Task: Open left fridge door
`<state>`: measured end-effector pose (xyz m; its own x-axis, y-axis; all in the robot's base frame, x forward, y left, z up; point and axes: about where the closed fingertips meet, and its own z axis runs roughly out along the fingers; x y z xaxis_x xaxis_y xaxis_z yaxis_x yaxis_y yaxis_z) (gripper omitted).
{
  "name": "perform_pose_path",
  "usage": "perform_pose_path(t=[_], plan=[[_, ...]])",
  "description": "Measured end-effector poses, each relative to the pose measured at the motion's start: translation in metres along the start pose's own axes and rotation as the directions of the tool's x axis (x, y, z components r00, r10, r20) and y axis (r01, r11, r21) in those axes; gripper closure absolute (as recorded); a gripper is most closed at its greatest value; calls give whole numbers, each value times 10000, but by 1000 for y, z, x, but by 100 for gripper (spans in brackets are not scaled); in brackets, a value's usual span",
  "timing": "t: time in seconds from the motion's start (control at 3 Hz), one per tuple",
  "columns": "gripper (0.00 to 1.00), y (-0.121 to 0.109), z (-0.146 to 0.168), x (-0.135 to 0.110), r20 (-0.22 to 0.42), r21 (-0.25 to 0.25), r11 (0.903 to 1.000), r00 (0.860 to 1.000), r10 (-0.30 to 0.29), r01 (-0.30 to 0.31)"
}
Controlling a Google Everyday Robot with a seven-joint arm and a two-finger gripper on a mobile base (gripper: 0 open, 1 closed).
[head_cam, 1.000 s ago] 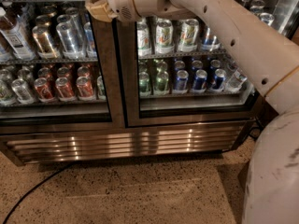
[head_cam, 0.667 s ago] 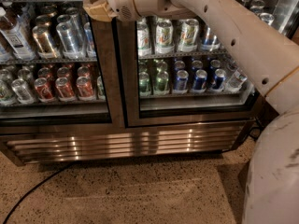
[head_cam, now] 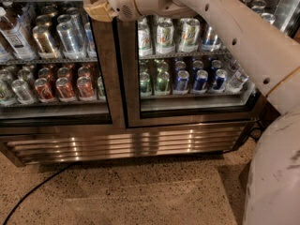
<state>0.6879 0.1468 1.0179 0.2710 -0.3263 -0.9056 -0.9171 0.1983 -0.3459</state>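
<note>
The gripper (head_cam: pixel 93 7) is seen at the top of the camera view, carried in from the right on the arm, with its tan tip pointed left. Whether it is wide or narrow cannot be told from this view, and no hold on anything can be confirmed.

The left fridge door (head_cam: pixel 105 74) is found directly behind and below the gripper. It is a glass pane over shelves of red and silver cans, filling the left half of the fridge. Its steel frame lies flush with that of the right door (head_cam: pixel 187 118), so it is judged to be closed.

The relation that matters is this: the gripper is laid over the upper part of the door's right-hand upright, the steel strip by the centre seam. That strip's long axis runs vertically, from the gripper down toward the vent grille (head_cam: pixel 126 144). Contact with the strip cannot be made out. The free edge is judged to lie at this centre seam — so a pull toward the near side, swung out to the left, is what the opening would call for.
</note>
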Motion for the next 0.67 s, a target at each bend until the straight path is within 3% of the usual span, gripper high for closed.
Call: perform_pose_path(t=[0.33,0.67], plan=[[11,17,3,-5,-384,-50,10000,9993,-26,24],[0,20,1,-1,-384,-50,10000,9993,-26,24]])
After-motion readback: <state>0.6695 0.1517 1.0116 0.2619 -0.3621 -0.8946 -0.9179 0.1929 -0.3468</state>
